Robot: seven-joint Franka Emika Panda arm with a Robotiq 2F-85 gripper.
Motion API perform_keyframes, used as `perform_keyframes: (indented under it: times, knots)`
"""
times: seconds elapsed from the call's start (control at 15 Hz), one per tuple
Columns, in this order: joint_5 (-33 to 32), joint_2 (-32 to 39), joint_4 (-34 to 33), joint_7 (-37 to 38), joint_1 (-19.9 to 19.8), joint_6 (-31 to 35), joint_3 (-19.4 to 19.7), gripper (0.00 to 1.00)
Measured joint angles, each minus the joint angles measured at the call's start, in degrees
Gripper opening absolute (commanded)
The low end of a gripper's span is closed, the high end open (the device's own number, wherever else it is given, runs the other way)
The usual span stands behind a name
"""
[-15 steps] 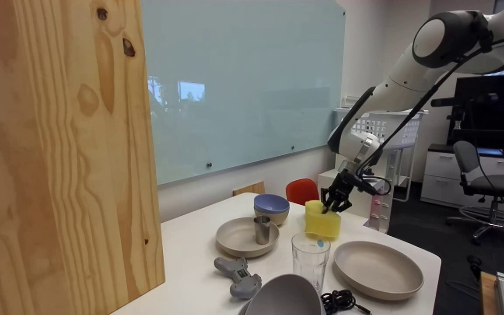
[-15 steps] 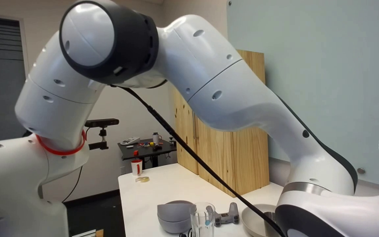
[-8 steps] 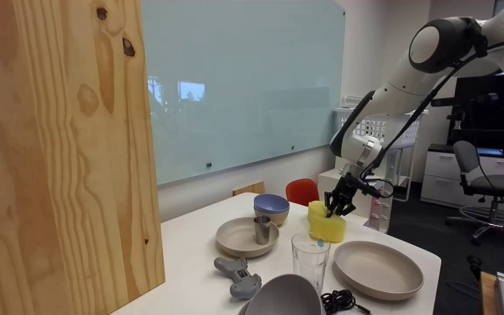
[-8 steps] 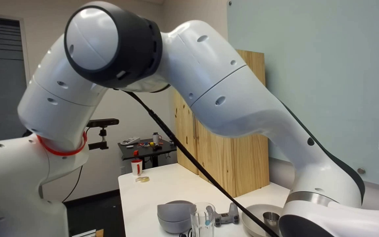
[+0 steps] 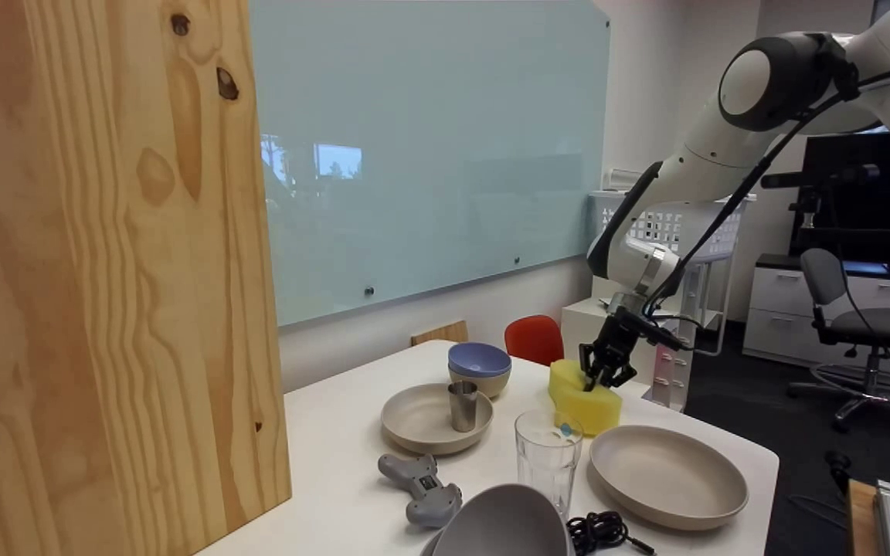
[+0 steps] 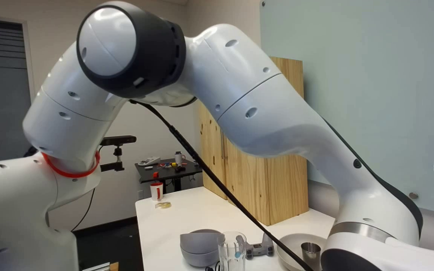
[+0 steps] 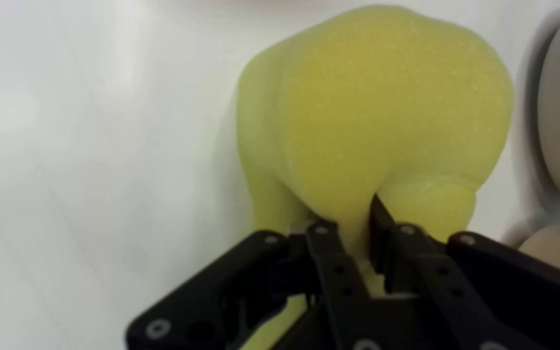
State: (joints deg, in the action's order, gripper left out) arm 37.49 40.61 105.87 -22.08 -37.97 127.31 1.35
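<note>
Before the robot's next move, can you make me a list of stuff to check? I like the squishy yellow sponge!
1. The tool is pinching the sponge: ok, the sponge is squeezed narrow at the grip.
2. The sponge is off the table: cannot tell.
3. The sponge shows in both exterior views: not ok, it is missing from this exterior view of the arm.
4. The glass stands upright: ok.
5. The metal cup stands in the plate: ok.
</note>
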Motion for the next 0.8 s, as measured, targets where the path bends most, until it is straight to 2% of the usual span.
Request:
perform_keyframes:
  times: [0.47,0.8]
  knots:
    - [-0.11,-3.6,6.63,1.29,1.26,-1.8,5.1,0.05]
    - [-4.35,-7.21,12.38,3.59,2.1,-1.82,10.04,0.05]
